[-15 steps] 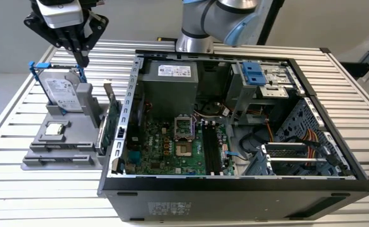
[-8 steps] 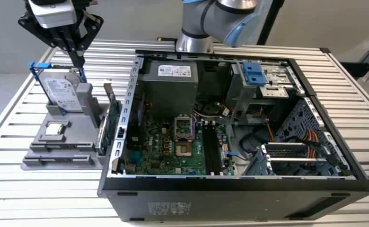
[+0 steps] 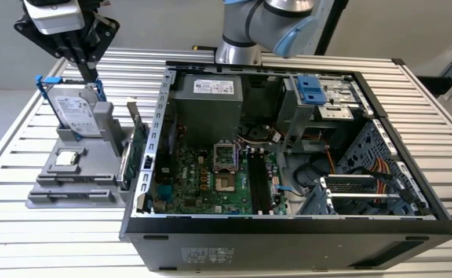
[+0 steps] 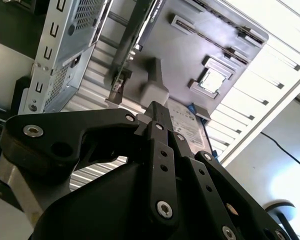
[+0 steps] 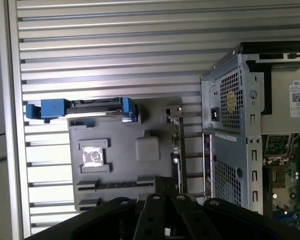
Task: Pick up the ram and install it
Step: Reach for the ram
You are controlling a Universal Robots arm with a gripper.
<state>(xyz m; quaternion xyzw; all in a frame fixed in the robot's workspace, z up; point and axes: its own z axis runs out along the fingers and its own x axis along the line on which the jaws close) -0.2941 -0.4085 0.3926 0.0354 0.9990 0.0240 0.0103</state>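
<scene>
My gripper (image 3: 89, 70) hangs over the table at the exterior view's far left, just above the upright silver hard drive with blue rails (image 3: 77, 113). Its black fingers (image 4: 157, 112) are pressed together with nothing between them, so it is shut and empty. In the first wrist view the gripper (image 5: 165, 182) points down at the grey parts holder (image 5: 140, 130). The ram is hidden from view. The motherboard (image 3: 207, 182) lies inside the open computer case (image 3: 288, 229), with its long black slots (image 3: 258, 179) running side by side.
The grey holder (image 3: 75, 174) also carries a square processor chip (image 3: 68, 157) and a green expansion card (image 3: 133, 156) standing on edge beside the case wall. The case holds a power supply (image 3: 207, 95), a blue drive cage (image 3: 313, 90) and cables. The table is slatted aluminium.
</scene>
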